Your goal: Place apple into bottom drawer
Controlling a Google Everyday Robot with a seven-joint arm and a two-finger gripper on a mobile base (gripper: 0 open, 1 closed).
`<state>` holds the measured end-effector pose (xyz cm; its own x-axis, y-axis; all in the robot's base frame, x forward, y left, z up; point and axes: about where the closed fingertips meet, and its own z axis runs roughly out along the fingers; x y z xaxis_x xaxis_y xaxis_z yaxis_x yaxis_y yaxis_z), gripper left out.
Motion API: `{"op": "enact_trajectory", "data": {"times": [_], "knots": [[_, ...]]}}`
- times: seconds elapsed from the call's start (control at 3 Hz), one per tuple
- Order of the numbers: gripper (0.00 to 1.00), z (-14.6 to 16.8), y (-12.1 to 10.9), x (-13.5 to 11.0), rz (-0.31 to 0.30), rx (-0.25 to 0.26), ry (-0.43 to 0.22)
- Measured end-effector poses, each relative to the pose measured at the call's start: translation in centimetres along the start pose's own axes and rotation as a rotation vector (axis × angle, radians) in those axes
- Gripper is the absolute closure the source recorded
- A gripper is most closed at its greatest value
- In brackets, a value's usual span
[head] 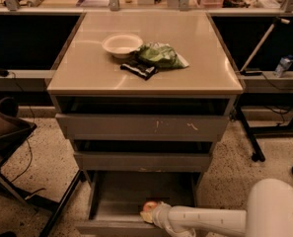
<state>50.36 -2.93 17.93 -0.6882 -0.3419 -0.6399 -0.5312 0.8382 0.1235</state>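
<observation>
The bottom drawer (121, 194) of the grey cabinet is pulled open, and its grey tray floor shows. The small red apple (149, 206) is low inside it, near the front panel. My gripper (149, 213) reaches in from the right at the end of the white arm (205, 219). It is closed around the apple, at or just above the drawer floor. The arm hides the fingers' far side.
The middle drawer (141, 161) and the scratched top drawer (141, 126) above are slightly open. On the cabinet top stand a white bowl (122, 44), a green snack bag (161, 55) and a dark packet (138, 69). A chair (3, 127) stands at the left, and table legs at the right.
</observation>
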Motion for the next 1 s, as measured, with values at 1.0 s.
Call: {"op": "enact_trajectory", "data": {"times": [1.0], "knots": [[0.81,5.1,-5.9,2.7,0.08,0.236,0.081]]}}
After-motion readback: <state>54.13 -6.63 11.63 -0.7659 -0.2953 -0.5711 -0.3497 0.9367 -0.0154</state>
